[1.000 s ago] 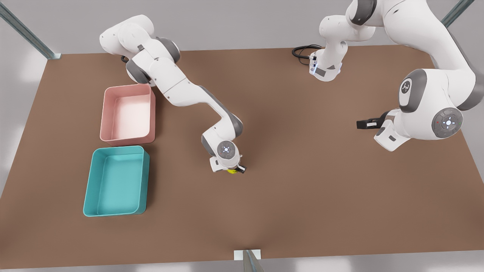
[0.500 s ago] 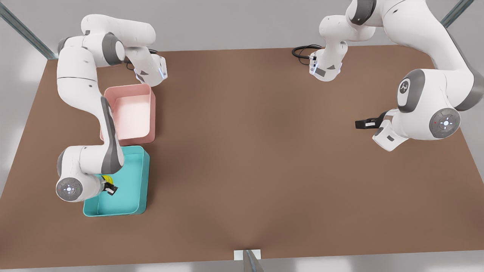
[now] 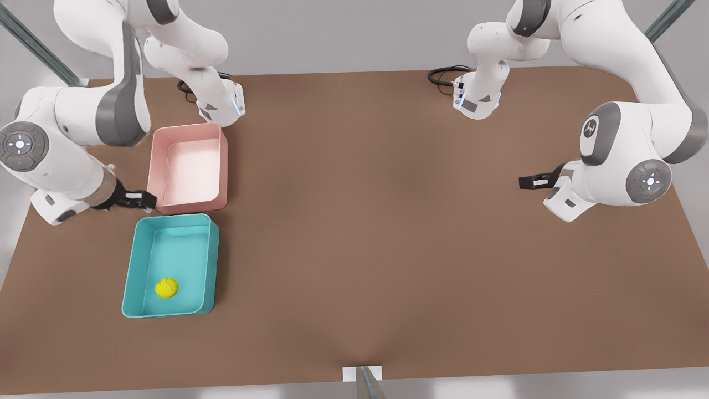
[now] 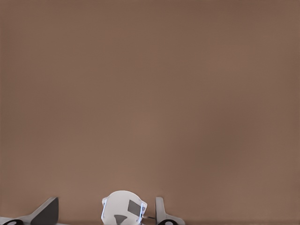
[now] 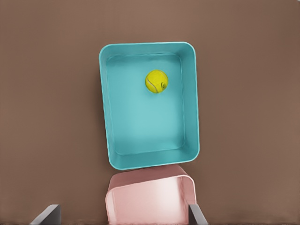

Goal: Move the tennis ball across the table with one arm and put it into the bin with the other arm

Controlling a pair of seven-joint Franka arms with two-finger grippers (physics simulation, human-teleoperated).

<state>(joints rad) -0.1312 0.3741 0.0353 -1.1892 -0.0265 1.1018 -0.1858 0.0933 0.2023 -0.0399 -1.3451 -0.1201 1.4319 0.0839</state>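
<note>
Your tennis ball (image 3: 166, 287) lies in the teal bin (image 3: 207, 260), well clear of the right jaws (image 3: 145, 200), spread empty beside the pink tub (image 3: 188, 208). Left jaws (image 3: 529, 182) wait spread, empty, over bare worktop (image 3: 376, 221).

Plain grey wall (image 3: 343, 33) behind, slanted metal frame posts (image 3: 33, 47) at corners, soft even light

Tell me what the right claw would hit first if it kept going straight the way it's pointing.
Most likely the pink tub: it sits between the right claw's open fingers in its wrist view, nearer than the bin holding the tennis ball. Depth is unclear.
</note>
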